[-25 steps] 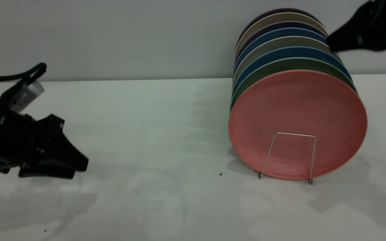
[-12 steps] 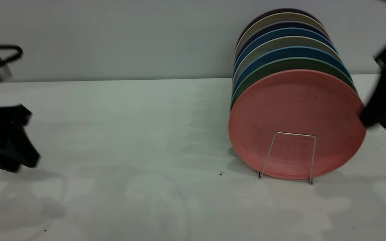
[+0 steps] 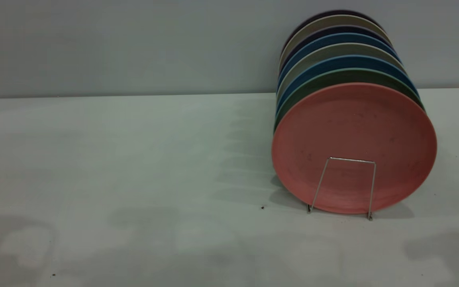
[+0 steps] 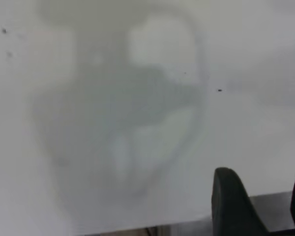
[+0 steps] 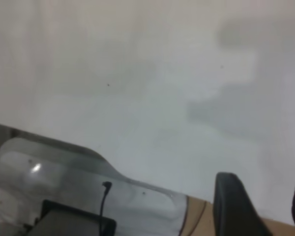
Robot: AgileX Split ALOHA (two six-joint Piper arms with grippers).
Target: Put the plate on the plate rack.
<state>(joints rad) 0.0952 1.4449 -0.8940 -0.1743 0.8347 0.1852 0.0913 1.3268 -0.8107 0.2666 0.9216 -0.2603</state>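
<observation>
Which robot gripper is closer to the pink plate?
Cannot tell. Neither gripper shows in the exterior view, where the plate stands in the plate rack. The left gripper and right gripper each hang over the table near its edge, no plate in sight.

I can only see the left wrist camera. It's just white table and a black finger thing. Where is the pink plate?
Observer: The exterior view shows the plate standing on edge in the plate rack, at the front of a row.
Operator: Is a gripper holding it?
Observer: No, nothing touches it. The right gripper, in its own wrist view, is open and empty over the table near its edge.
Operator: What's behind the pink one?
Observer: A green plate comes next, then more plates, some of them blue, lined up toward the wall.
</observation>
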